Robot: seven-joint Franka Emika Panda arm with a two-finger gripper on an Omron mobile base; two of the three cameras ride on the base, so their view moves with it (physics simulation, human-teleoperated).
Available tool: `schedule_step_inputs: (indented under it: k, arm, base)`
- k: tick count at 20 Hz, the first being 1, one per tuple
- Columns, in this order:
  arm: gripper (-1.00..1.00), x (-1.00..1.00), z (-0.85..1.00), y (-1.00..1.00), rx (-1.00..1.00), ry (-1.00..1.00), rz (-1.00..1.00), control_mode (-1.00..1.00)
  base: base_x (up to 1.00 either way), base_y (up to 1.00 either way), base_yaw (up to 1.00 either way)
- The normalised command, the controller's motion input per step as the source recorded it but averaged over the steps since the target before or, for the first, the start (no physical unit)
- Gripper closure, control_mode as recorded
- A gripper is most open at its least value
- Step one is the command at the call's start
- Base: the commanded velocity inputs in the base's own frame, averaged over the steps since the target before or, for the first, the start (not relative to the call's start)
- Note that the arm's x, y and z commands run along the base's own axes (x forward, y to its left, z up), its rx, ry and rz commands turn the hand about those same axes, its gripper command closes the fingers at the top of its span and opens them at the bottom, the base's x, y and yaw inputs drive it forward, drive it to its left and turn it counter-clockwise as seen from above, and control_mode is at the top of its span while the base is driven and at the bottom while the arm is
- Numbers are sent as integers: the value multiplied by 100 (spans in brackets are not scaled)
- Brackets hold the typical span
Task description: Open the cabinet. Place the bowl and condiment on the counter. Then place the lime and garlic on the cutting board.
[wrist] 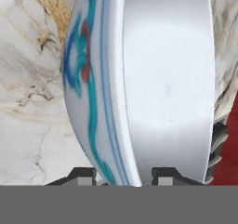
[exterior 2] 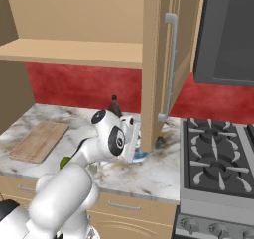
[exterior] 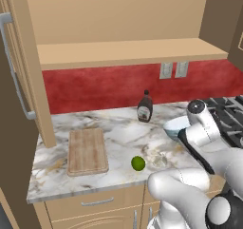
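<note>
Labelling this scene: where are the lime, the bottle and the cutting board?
lime [exterior: 138, 163], left base view, centre of the fruit.
bottle [exterior: 144, 110], left base view, on its label.
cutting board [exterior: 87, 151], left base view, middle of the wood.

Arm [exterior: 204, 176]: glossy white rounded links, dark grey joint caps, black band along forearm; small dark fingertips [wrist: 83, 176].

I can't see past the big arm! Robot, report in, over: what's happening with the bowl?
Gripper straddling the bowl rim, one fingertip each side, grip unclear. Bowl on the counter. Lime and garlic not yet on the cutting board. Nothing blocking.
</note>
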Motion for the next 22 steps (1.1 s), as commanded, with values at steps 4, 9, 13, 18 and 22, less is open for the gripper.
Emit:
schedule_step_inputs:
  k: [4,9,13,18,22]
  arm:
    - [100,-17,-41,0,2,-4,0,-100]
    - [100,-76,-43,8,2,-7,0,-100]
    - [100,-68,-39,12,0,-10,0,-100]
    - [-100,-10,-3,2,0,-11,0,-100]
    - [-100,0,0,1,0,-9,0,-100]
  base:
    - [0,0,0]
    - [0,0,0]
    - [0,0,0]
    - [0,0,0]
    - [0,0,0]
